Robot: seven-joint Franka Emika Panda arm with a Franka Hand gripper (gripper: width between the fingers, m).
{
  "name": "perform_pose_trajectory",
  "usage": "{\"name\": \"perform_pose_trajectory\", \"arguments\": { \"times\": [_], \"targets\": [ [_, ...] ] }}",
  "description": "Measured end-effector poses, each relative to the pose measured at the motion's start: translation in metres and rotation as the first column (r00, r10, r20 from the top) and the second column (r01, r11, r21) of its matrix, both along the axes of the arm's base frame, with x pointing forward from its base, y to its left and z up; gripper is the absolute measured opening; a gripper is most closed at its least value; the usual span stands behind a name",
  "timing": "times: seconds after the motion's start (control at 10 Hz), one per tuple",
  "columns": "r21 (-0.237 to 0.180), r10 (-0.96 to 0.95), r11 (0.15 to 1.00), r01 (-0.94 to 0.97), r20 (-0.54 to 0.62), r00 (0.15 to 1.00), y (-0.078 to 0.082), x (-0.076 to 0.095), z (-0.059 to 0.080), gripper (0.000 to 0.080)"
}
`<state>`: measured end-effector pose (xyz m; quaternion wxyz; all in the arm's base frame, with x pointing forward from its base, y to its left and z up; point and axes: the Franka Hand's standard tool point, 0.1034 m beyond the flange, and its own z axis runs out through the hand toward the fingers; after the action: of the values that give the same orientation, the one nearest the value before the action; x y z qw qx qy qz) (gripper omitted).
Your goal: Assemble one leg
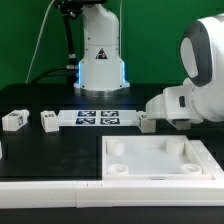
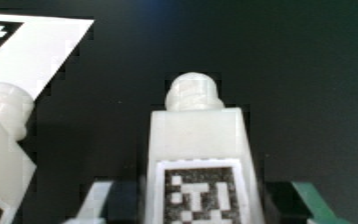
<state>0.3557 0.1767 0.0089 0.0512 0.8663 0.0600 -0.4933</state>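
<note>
A leg, a small white peg with a black-and-white tag on its side and a rounded tip, lies on the black table between my fingers. My gripper is closed on it. In the exterior view my gripper is low at the table by the right end of the marker board, and it hides that leg. A second leg lies close beside.
Two more legs lie toward the exterior view's left. The large white rimmed square piece sits in front of the gripper. The robot base stands at the back. The marker board's corner shows in the wrist view.
</note>
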Motion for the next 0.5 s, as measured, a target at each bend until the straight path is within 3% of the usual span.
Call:
{"name": "perform_pose_trajectory", "arguments": {
  "times": [0.4, 0.5],
  "targets": [
    [0.004, 0.009, 1.0, -0.009, -0.002, 1.0, -0.001, 0.0, 0.002, 0.0289],
    [0.014, 0.028, 1.0, -0.028, 0.0, 1.0, -0.001, 0.004, 0.014, 0.029]
  ]
}}
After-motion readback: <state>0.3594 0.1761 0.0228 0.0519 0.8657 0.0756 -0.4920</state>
